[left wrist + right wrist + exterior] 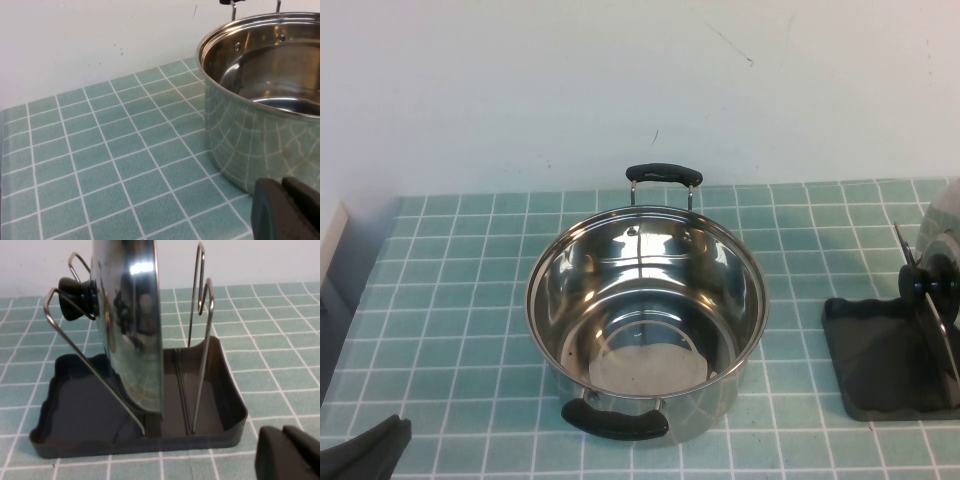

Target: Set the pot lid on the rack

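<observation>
The shiny pot lid [942,240] with its black knob [932,283] stands on edge in the rack [872,362] at the table's right edge. In the right wrist view the lid [131,325] leans upright between the rack's wires [200,340], its lower rim in the dark grey tray [75,390]. My right gripper [290,454] is shut and empty, low beside the tray's corner, apart from it. My left gripper [372,450] is shut and empty at the near left; in its wrist view [289,210] it sits close to the pot.
The open steel pot [645,300] with two black handles stands mid-table, also in the left wrist view [265,95]. A white wall runs behind the green tiled table [460,300]. The table's left edge drops off at far left.
</observation>
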`<action>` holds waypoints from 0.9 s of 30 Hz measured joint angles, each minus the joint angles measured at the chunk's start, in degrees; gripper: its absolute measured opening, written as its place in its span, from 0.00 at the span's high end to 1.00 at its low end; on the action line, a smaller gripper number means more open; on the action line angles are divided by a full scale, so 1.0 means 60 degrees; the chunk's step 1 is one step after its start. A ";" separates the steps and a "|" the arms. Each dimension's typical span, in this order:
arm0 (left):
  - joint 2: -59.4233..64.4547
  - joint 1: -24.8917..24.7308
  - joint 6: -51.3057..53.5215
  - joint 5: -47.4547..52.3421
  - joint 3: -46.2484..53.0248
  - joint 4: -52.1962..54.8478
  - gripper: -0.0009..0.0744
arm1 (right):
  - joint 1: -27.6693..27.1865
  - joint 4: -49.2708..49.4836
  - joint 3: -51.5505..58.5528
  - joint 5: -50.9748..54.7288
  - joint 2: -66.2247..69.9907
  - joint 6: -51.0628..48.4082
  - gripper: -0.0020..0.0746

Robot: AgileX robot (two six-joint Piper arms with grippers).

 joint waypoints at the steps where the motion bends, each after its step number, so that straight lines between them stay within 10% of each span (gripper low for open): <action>1: 0.0000 0.0000 0.0000 0.0000 0.0000 0.0000 0.99 | 0.0000 -0.0020 0.0000 0.0005 0.0000 0.0000 0.98; 27: 0.0000 0.0000 0.0145 0.0599 0.0000 -0.0760 0.99 | 0.0000 -0.0077 -0.0017 0.0083 0.0000 0.0000 0.98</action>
